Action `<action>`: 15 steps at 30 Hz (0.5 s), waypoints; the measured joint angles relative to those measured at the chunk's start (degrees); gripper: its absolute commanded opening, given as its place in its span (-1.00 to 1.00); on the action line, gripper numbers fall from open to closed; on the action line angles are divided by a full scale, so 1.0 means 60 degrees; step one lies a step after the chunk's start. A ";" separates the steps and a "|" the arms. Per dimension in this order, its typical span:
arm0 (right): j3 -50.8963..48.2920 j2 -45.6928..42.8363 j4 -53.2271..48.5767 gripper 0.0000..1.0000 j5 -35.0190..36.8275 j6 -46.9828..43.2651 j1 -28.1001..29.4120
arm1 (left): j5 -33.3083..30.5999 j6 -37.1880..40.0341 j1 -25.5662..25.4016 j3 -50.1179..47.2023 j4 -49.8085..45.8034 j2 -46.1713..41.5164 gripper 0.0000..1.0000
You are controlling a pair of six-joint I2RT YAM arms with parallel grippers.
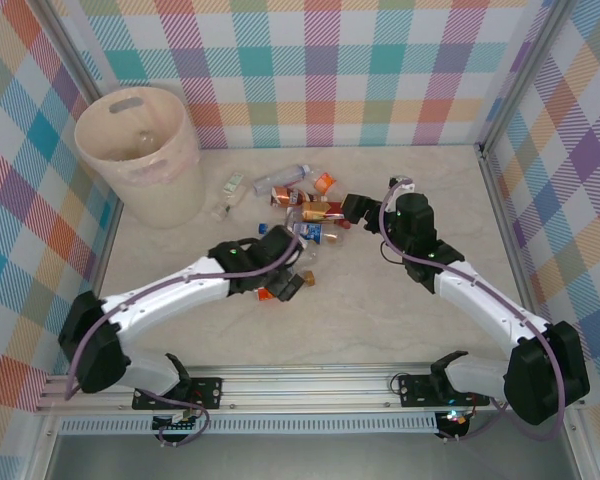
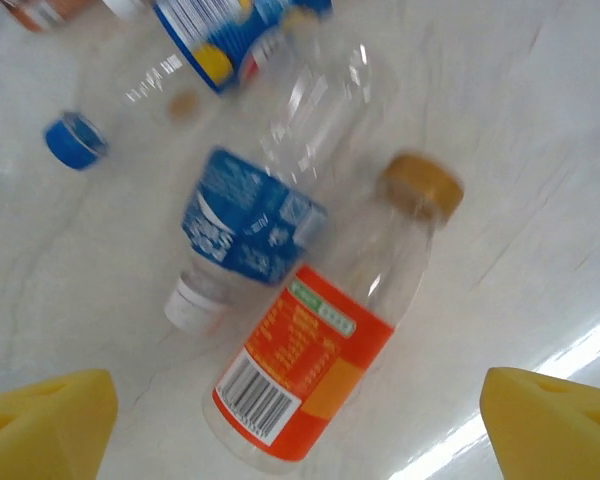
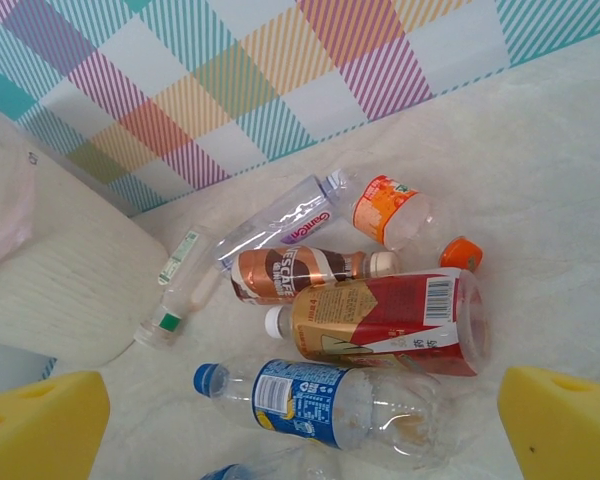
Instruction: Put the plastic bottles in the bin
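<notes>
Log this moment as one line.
left gripper: open over orange-label bottle | right gripper: open over bottle pile | bin: upright, far left | status: nothing held, pile on table

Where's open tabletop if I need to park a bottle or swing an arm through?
Bare table between the left arm and right arm, toward the near rail; also the far right corner. Crowded: bottles piled mid-table, right of the bin.

One bin (image 1: 170, 190) and roughly ten plastic bottles (image 3: 380, 320), several of them crushed.
</notes>
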 measured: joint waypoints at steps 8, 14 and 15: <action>0.0000 0.0000 0.0000 0.99 0.0193 -0.0149 0.0000 | -0.0441 0.0608 -0.0240 -0.0015 -0.0342 0.1235 0.75; 0.0000 0.0004 0.0000 0.99 0.0200 -0.0171 0.0000 | -0.0867 0.0933 -0.0244 -0.0084 -0.0135 0.2138 0.64; 0.0000 0.0004 0.0000 0.99 0.0200 -0.0171 0.0000 | -0.0929 0.0980 -0.0240 -0.0098 -0.0095 0.2240 0.64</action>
